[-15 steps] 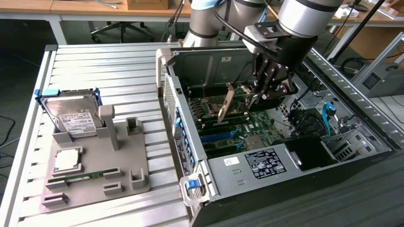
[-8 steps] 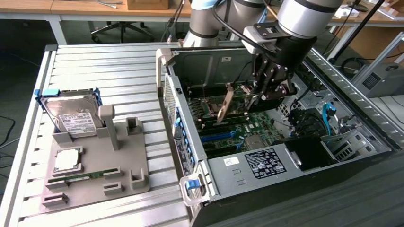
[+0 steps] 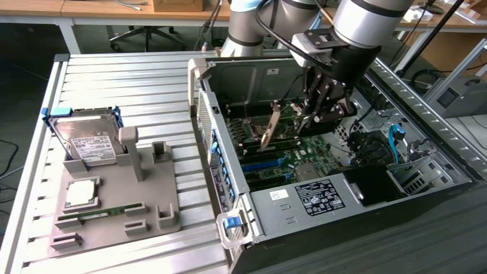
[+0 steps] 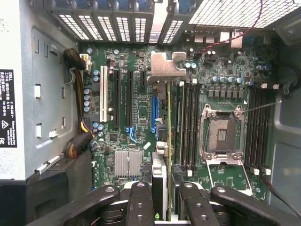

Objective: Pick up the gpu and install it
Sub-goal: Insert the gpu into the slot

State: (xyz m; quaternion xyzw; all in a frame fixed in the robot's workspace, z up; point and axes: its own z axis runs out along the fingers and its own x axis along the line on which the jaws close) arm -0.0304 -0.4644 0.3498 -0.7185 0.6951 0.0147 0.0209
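- One slatted metal surface (image 3: 114, 80) carries everything, running from the exterior view's left to its right.
- One open computer case (image 3: 266, 212) lies on its side across the right half of that view. One robot arm (image 3: 365, 23) reaches into it from the upper right.
- One motherboard (image 3: 312, 154) covers the floor of the case.
- One grey holder (image 3: 152, 194) sits at the lower left of the exterior view. It keeps one hard drive (image 3: 90, 142), one processor (image 3: 82, 193) and one green memory stick (image 3: 102, 213).
- One gpu (image 4: 167, 136) stands edge-on inside the case over the motherboard, with its silvery bracket (image 4: 165, 70) toward the vented rear wall. It runs just beside the blue slot (image 4: 154, 113). I cannot tell whether its edge has entered a slot.
- One gripper (image 4: 160, 202) holds the card. The fingers (image 4: 141, 202) are closed partway, pinching its two faces at the end away from the bracket.
- The step in hand looks like seating the card. Doing it well probably means keeping the card upright and parallel to its slot. The bracket should line up with the rear opening, and the push should be even and straight so neither end goes in first.
- Long slots beside the card, counted: one white slot (image 4: 103, 94), two black slots (image 4: 128, 99) and one blue.
- One empty processor socket (image 4: 221, 132) lies on the card's other side.
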